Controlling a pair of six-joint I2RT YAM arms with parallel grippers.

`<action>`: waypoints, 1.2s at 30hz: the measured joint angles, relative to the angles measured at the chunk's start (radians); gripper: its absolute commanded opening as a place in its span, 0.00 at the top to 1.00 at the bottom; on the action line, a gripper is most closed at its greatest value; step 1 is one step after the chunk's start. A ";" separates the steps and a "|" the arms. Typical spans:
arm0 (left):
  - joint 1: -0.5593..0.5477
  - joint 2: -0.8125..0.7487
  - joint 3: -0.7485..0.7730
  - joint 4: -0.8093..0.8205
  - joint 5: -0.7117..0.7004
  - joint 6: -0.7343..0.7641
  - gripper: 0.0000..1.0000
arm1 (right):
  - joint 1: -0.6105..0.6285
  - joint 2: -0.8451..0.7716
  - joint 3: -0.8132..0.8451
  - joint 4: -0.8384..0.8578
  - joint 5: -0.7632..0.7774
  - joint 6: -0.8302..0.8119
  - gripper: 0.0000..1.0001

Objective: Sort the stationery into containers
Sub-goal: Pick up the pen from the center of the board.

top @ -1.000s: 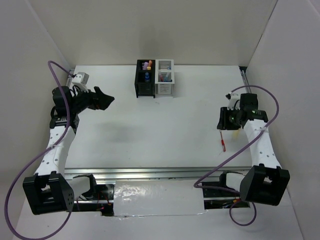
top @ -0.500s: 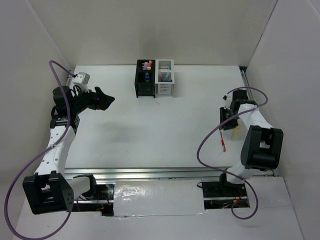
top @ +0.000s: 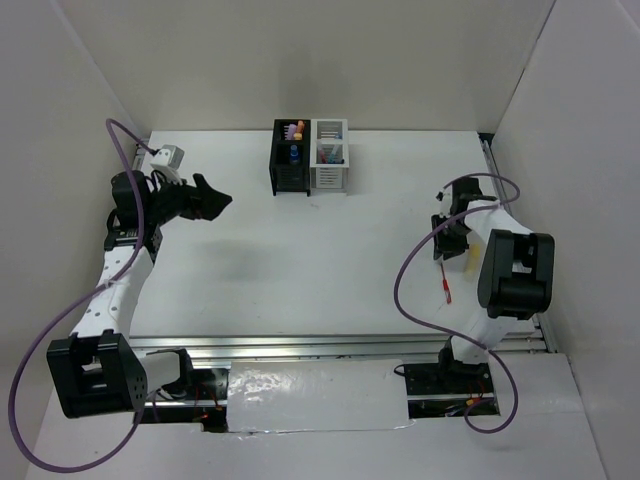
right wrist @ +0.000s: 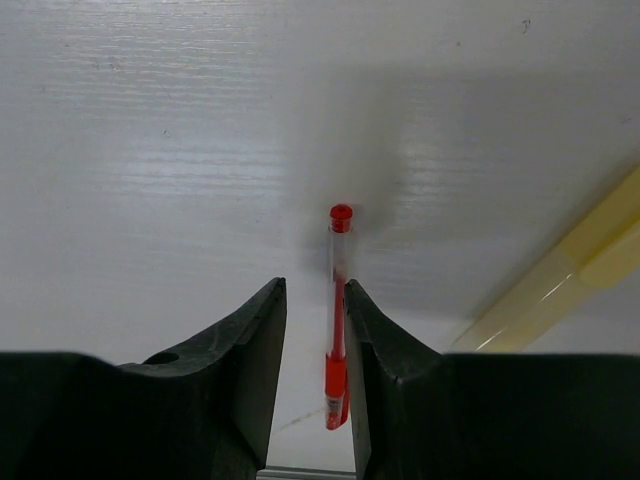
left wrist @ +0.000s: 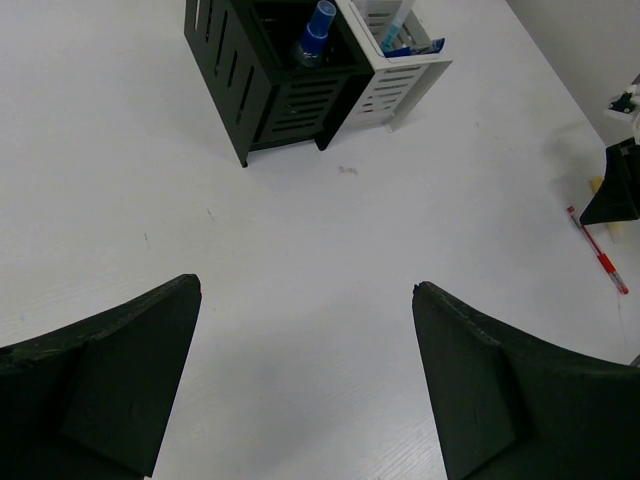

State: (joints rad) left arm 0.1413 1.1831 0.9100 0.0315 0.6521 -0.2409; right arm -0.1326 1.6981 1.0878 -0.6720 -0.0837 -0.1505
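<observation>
Top view: thin red plastic pen (top: pixel 444 285) lies flat on the white desk (top: pixel 300 260) at the right side, well apart from the black slatted square box (top: pixel 291 165) and the white slatted box (top: pixel 330 170) joined to it at the far edge, both with stationery standing in them. Right end effector (top: pixel 443 245) sits over the pen's far end and is much the nearer arm. Left end effector (top: pixel 205 198) hangs far left, fingers spread wide, holding nothing. A pale yellow translucent stick (top: pixel 470 262) lies just beside the pen. Left wrist view: wide-open jaws, bare desk between them, boxes ahead, pen far right. Right wrist view: fingers partly open and astride the pen, whose long axis runs straight out along the gap. There is a sliver of space on the left finger's side, so not clamped yet. Likely next step is closing on the pen.
</observation>
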 measured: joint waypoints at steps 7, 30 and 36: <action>-0.004 0.008 0.000 0.018 0.000 -0.001 0.01 | 0.002 0.020 0.000 0.010 0.020 0.000 0.65; -0.261 -0.029 0.000 0.071 0.060 0.413 0.03 | 0.177 -0.107 0.318 -0.042 -0.450 0.044 1.00; -0.597 -0.160 -0.120 0.109 -0.007 0.909 0.03 | 0.199 -0.147 0.414 -0.007 -0.798 0.210 1.00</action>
State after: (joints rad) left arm -0.4557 1.0233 0.7902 0.1410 0.6449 0.6685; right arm 0.0666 1.5513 1.5017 -0.6792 -0.8814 0.0597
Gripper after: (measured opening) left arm 0.971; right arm 0.031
